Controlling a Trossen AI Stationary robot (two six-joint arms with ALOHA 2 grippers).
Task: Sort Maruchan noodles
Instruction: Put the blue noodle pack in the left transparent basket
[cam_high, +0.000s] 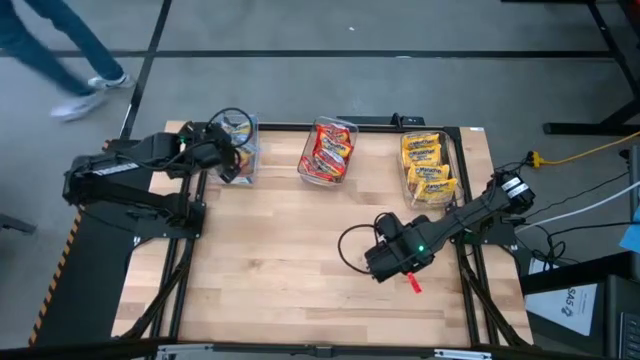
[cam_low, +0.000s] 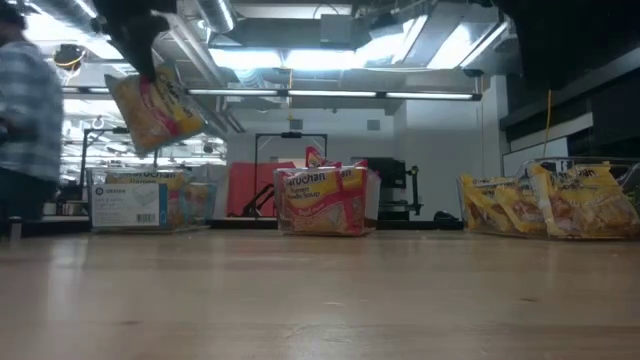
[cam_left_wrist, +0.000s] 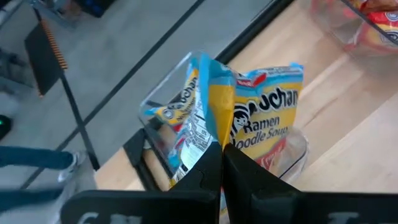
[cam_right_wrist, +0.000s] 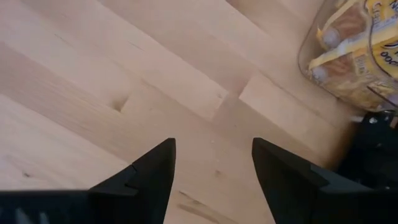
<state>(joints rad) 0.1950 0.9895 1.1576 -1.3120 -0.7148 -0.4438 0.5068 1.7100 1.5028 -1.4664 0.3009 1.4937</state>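
Observation:
My left gripper is shut on a blue-and-yellow Maruchan noodle packet, which hangs in the air over the clear left bin at the table's far left. That bin has packets in it. The middle bin holds red packets. Yellow packets fill the right bin. My right gripper stands open, pointing down over bare wood, on the near side of the right bin, with nothing between its fingers. My left gripper pinches the packet's crinkled edge between its two fingers, which slant downward toward the left bin. The packet is lifted clear and hangs tilted below the gripper, above the bin's rim.
Bare wood spreads across the table's middle and near half. The three bins stand in a row along the far edge. A person walks on the floor beyond the far left corner and shows at the left in the low view.

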